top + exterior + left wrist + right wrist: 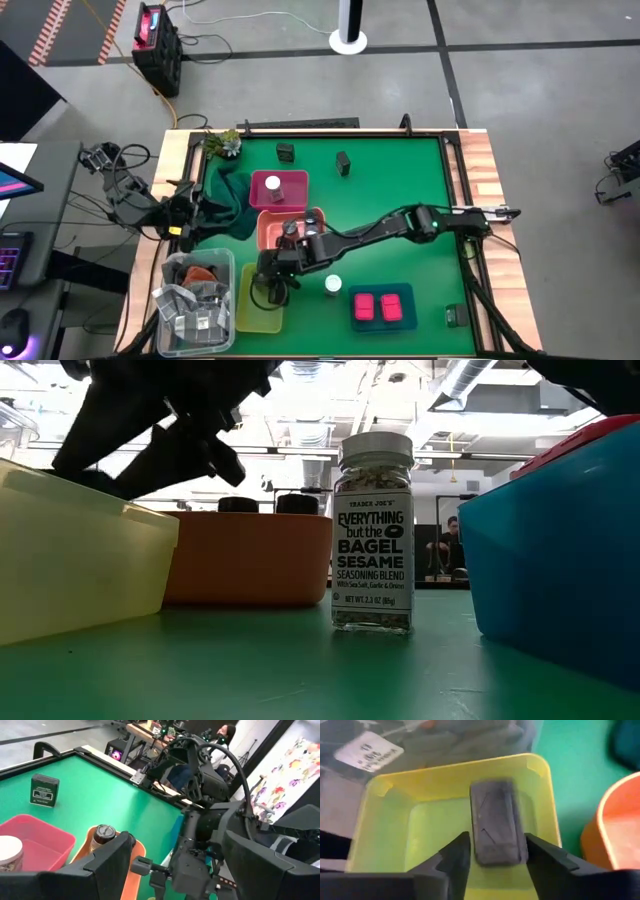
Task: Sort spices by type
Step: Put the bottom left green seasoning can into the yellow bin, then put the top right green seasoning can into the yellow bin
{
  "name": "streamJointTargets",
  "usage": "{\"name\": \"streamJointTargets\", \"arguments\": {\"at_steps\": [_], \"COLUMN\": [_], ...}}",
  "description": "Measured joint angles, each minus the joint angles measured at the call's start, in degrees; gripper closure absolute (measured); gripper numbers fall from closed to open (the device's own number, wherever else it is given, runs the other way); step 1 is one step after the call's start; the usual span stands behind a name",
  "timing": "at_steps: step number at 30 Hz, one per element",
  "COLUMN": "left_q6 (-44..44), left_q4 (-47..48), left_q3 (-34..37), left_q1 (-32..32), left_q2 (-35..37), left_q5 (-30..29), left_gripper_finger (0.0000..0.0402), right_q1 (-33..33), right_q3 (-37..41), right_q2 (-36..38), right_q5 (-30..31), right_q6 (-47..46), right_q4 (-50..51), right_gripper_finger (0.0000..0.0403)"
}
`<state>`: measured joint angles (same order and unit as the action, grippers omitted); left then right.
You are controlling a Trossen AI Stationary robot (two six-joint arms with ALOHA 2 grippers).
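My right gripper (268,290) reaches down into the yellow tray (245,312), opening around a dark blackish box (497,820). My left gripper (175,865) waits open near the table's left edge, over the green cloth (228,200). A white-capped jar (333,286) stands on the table between the yellow tray and the blue tray (405,292), which holds two pink boxes (381,308). Another white-capped jar (273,186) stands in the pink tray (296,180). A grey-lidded jar (290,228) stands in the orange tray (268,232). Dark boxes (285,152) (343,162) stand near the far edge. My right gripper is letting go of the dark box between its two fingers, one finger (455,855) on each long side, close to the box's near end (497,852). The fingers come from above, pointing down into the yellow tray. Whether the box touches the tray floor, I cannot tell.
A clear bin of grey packets (195,300) sits at the near left corner beside the yellow tray. A small plant (222,143) stands at the far left corner. Another dark box (455,315) lies near the right edge. Bare green table (400,180) spreads to the right and far side.
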<state>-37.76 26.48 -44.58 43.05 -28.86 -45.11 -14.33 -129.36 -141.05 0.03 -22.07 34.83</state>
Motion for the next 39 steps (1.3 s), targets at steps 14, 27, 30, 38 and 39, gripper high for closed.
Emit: {"name": "streamJointTargets", "arguments": {"at_steps": [14, 27, 30, 38, 39], "left_q6": [1.5, 0.3, -2.7, -10.0, -10.2], "left_q4": [0.2, 4.3, 7.6, 12.9, 13.1], "left_q3": [0.0, 0.0, 0.0, 0.0, 0.0], "left_q1": [0.0, 0.0, 0.0, 0.0, 0.0], "left_q2": [0.1, 0.1, 0.1, 0.0, 0.1], "left_q5": [-0.1, -1.7, -3.3, -4.8, -4.9], "left_gripper_finger": [0.0107, 0.0107, 0.0107, 0.0107, 0.0107], "right_q1": [1.0, 5.5, 7.7, 16.9, 18.4], "right_q3": [-3.0, -4.9, -4.9, -4.9, -4.9], "right_q2": [0.0, 7.9, 9.3, 12.6, 12.7], "right_q5": [-3.2, 3.0, 6.5, 8.2, 8.7], "right_q6": [-0.8, 3.7, 4.5, 5.3, 5.8], "right_q4": [4.7, 18.0, 20.2, 28.8, 30.3], "right_gripper_finger": [0.0113, 0.0111, 0.0111, 0.0111, 0.0111]}}
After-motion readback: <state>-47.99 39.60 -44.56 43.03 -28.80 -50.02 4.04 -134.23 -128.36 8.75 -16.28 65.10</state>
